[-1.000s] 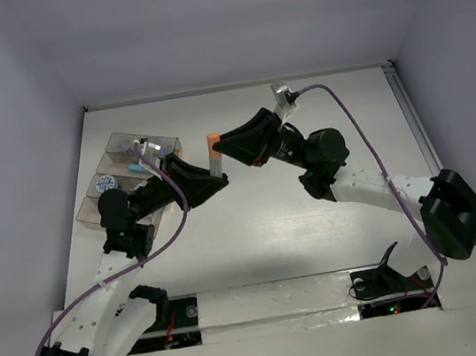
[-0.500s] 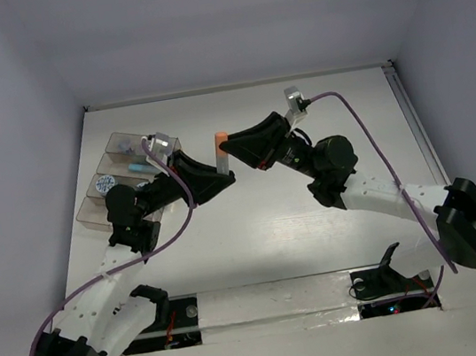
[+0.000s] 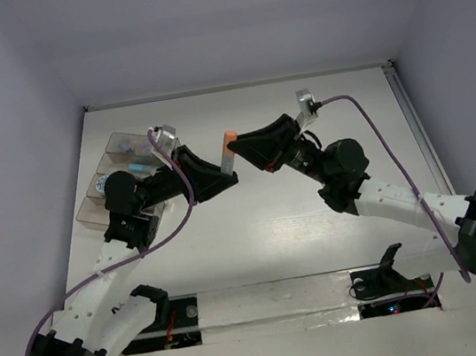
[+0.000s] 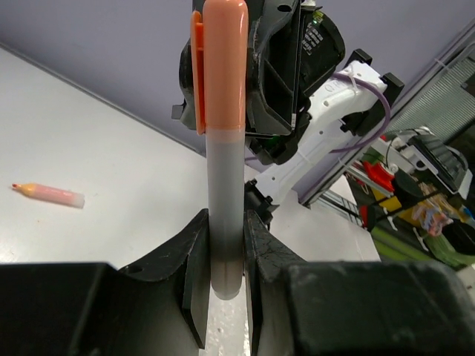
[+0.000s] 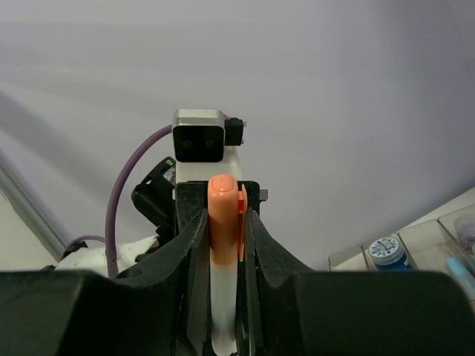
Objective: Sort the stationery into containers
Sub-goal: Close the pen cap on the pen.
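Observation:
An orange-capped marker (image 3: 229, 152) with a pale barrel stands upright in the air over the middle of the table. My left gripper (image 3: 228, 176) is shut on the barrel's lower end (image 4: 223, 222). My right gripper (image 3: 236, 148) comes from the opposite side, and its jaws press on the orange cap (image 5: 223, 204), with the clip against one finger. The clear containers (image 3: 111, 166) sit at the far left, partly hidden by my left arm. They hold a blue marker (image 3: 138, 168), a lilac tub (image 3: 128, 146) and a blue-topped tub (image 5: 386, 250).
A second orange-tipped marker (image 4: 48, 194) lies flat on the white table (image 3: 319, 237) beyond the left gripper. Both forearms meet over the table's middle. Grey walls close in the back and sides.
Both grippers have shifted to the right together, carrying the upright marker with them. The right arm has drawn back toward the right and the left arm has stretched further out.

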Controlling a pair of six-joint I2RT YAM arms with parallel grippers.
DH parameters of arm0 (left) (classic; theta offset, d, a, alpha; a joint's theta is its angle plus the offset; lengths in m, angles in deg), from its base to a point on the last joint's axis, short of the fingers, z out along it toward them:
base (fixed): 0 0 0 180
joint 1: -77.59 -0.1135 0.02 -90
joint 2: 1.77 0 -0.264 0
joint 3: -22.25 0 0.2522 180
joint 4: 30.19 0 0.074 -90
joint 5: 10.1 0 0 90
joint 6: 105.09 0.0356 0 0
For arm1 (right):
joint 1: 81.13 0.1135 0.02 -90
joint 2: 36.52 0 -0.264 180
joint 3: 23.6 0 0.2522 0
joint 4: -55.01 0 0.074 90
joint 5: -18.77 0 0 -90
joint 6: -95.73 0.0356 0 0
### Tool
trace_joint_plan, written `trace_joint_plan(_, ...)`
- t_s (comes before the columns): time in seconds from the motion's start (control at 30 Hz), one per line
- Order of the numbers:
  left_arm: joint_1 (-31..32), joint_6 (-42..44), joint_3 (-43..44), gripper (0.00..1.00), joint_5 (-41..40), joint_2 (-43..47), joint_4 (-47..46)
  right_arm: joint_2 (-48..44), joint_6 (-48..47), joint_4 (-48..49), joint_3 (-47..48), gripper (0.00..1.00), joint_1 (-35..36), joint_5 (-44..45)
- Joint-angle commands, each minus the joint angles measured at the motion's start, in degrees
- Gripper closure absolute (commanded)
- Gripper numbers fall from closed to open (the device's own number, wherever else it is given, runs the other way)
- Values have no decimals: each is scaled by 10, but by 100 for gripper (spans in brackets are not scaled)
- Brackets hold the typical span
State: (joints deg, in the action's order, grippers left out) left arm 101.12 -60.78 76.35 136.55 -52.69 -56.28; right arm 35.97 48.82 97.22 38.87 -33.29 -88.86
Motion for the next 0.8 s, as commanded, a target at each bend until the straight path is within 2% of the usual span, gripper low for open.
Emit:
trace_joint_plan(0.0,-10,3,106,100,-105,-1,-104,27,-36,-183,-65,100,42,-104)
trace_joint_plan(0.17,-10,-8,154,100,-88,-26,-105,72,-25,-166,-82,100,77,-96)
trace_joint_plan(0.27,-10,0,174,100,-88,-32,-96,88,6,-104,-115,100,84,-92)
trace_joint_plan(0.43,-10,-3,147,100,-103,-32,-95,65,3,-108,-117,100,84,-63)
trace_joint_plan(0.47,-10,-2,137,100,-109,-31,-93,56,-1,-119,-110,95,84,-53)
trace_joint_plan(0.5,-10,1,128,100,-119,-27,-87,37,-5,-129,-104,72,84,-34)
trace_joint_plan(0.57,-10,10,92,100,-155,-21,-66,16,-10,-150,-89,53,84,-8)
trace_joint_plan(0.6,-10,14,78,100,-172,-12,-56,5,-10,-151,-86,39,84,12)
trace_joint_plan(0.7,-10,43,20,100,-257,21,-6,-45,-11,-152,-86,26,84,47)
trace_joint_plan(0.77,-10,56,-13,100,-329,38,38,-85,-11,-150,-101,22,84,65)
